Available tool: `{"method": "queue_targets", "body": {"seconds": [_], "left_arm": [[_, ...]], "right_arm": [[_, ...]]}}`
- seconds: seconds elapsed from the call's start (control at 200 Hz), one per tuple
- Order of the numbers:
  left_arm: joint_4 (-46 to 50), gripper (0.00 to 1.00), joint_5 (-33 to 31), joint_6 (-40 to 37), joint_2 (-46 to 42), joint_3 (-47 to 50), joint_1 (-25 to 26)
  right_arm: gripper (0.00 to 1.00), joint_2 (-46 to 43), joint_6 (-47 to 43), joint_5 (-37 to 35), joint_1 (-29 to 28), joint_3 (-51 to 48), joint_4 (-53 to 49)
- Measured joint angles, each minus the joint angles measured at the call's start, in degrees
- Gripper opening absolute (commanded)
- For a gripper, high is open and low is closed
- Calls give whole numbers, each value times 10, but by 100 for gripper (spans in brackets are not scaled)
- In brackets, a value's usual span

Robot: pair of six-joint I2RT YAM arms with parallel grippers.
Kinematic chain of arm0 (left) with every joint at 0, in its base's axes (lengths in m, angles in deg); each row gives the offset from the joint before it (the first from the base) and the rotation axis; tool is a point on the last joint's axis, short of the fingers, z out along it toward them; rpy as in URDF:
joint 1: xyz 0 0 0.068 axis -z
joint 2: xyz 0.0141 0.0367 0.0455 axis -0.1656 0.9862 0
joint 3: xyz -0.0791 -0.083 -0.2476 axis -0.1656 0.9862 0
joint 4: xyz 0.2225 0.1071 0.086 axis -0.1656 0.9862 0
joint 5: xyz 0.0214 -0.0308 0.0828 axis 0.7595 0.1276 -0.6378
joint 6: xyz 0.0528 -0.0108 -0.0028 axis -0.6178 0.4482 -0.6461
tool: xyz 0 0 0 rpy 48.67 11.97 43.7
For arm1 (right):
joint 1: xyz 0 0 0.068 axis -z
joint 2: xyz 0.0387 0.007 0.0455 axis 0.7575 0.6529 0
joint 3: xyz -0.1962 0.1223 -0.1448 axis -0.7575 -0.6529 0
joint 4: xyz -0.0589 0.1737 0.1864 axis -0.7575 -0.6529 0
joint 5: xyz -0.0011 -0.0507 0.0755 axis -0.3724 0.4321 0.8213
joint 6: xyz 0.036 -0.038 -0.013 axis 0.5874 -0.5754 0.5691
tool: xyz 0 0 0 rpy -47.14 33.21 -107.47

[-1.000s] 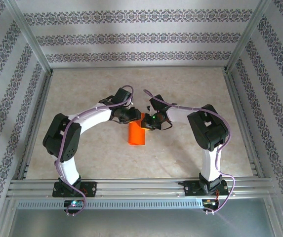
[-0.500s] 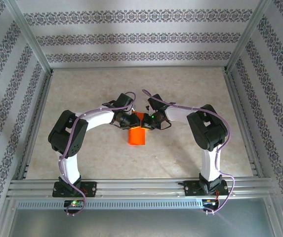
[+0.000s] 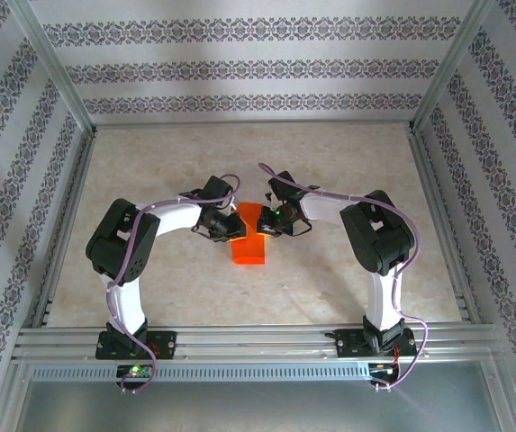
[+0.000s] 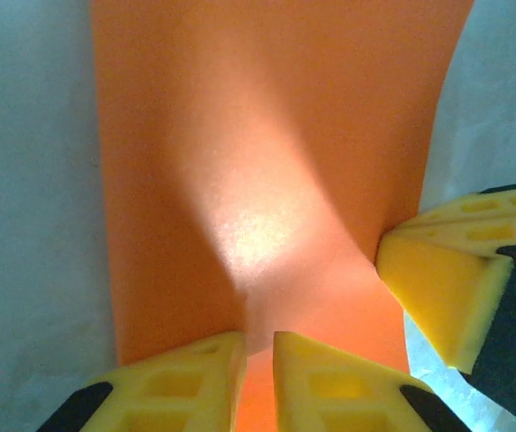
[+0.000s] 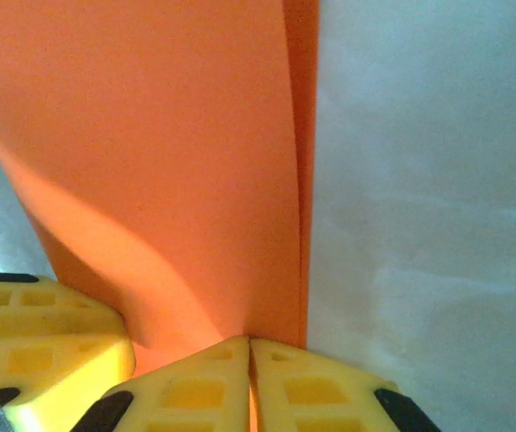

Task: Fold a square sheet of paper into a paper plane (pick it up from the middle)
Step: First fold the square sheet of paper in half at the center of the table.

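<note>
Table: the pale marbled table (image 3: 330, 162) spreads from the arms' bases towards 12 o'clock, inside patterned walls (image 3: 258, 67).
Left arm: the left arm (image 3: 163, 219) arches in from 8 o'clock towards the table's middle.
Right arm: the right arm (image 3: 330, 209) bends in from 4 o'clock to meet it.
Paper: the orange sheet of paper (image 3: 249, 247) sits near the table's middle as a narrow strip running 12 to 6 o'clock. Its middle is between the two grippers. The right wrist view shows a second layer along one long edge.
Left gripper: the left gripper (image 3: 232, 227) is at the strip's 9 o'clock side, with its yellow fingers (image 4: 194, 382) slightly open over the sheet.
Right gripper: the right gripper (image 3: 265, 223) is at the 3 o'clock side. Its fingers (image 5: 194, 387) are pressed together on the paper's edge, almost touching the other gripper.
</note>
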Motion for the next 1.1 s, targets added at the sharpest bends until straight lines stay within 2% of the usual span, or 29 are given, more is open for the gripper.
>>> {"method": "queue_targets", "body": {"seconds": [0.195,0.395,0.545,0.705,0.859,1.099], "left_arm": [[-6,20,12,-28,-29,37,-34],[46,19,-23,-39,-77,54,-68],[37,18,-34,-3,-110,53,-21],[-5,16,-18,49,-87,50,30],[-2,16,-23,74,-43,45,34],[1,16,-28,82,-45,51,30]], "right_arm": [[11,4,-1,0,0,7,-10],[11,6,-2,-1,0,12,-16],[11,10,-5,-3,-1,19,-25],[11,14,-5,-5,-5,23,-33],[11,16,-5,-6,-5,26,-37],[11,19,-8,-7,-5,30,-43]]}}
